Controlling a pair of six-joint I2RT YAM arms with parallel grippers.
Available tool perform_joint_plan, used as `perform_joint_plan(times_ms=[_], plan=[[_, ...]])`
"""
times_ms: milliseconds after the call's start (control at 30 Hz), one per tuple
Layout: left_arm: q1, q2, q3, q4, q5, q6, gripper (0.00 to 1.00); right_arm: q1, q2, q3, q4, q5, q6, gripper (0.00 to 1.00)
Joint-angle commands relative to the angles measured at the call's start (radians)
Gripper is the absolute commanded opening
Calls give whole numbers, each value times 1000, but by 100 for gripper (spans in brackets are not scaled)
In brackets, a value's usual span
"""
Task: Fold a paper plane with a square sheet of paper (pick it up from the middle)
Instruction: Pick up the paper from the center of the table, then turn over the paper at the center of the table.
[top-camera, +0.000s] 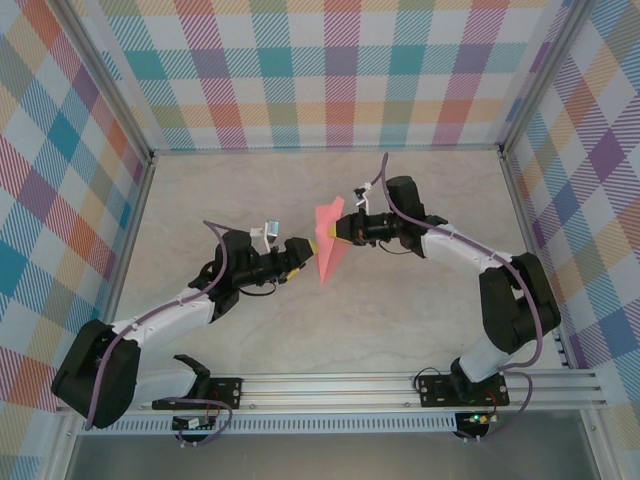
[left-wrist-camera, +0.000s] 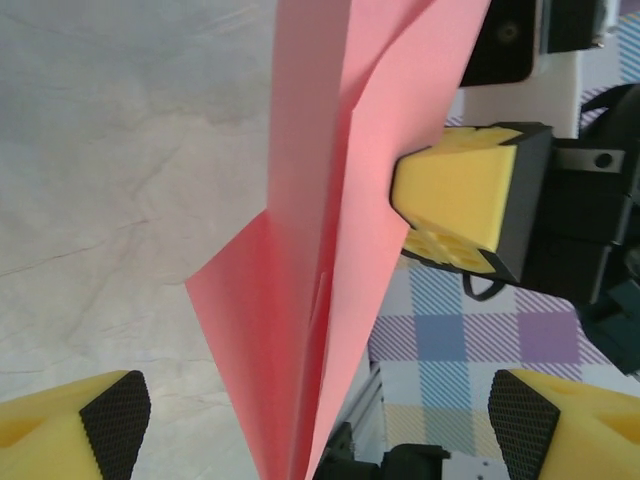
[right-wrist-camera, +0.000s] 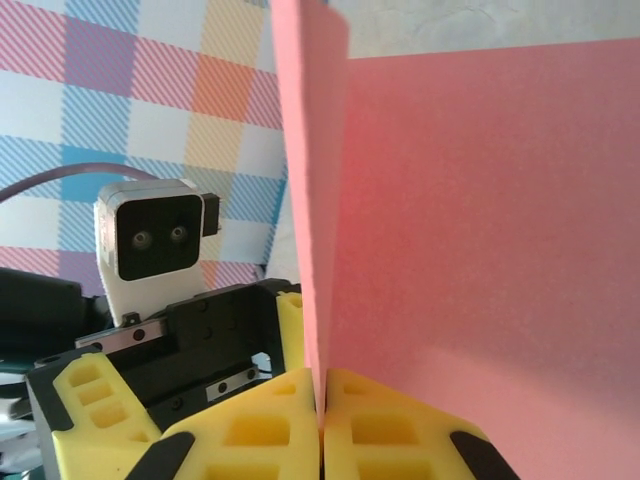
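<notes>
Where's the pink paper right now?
Top view: the folded pink paper is near the middle of the table, pinched in the shut right gripper. The open left gripper straddles it from the left without touching.

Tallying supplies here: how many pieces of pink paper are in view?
1. The folded pink paper stands upright over mid-table, pinched by the right hand. Another could lie hidden beneath the arms.
</notes>
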Motion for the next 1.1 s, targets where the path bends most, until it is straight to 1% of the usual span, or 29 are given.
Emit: perform_joint_plan(times_ms=[0,100,233,367,467,567,700,1067], plan=[[16,-19,7,132,59,-64,89,-9,-38,26,83,-89,77,6],[16,-6,8,220,74,-118,86,-11,-51,37,96,-101,109,6],[11,2,25,201,81,-116,85,-11,-63,48,105,-110,133,7],[0,28,42,167,88,-104,88,-11,-63,52,108,-113,142,7],[-8,43,49,182,90,-109,87,-11,-60,52,104,-110,139,7],[-14,51,62,190,93,-109,77,-11,-52,52,95,-110,133,7],[-19,74,78,198,104,-105,59,-11,-40,48,91,-112,129,7],[-21,102,82,233,96,-93,33,-10,-34,42,46,-117,100,8]])
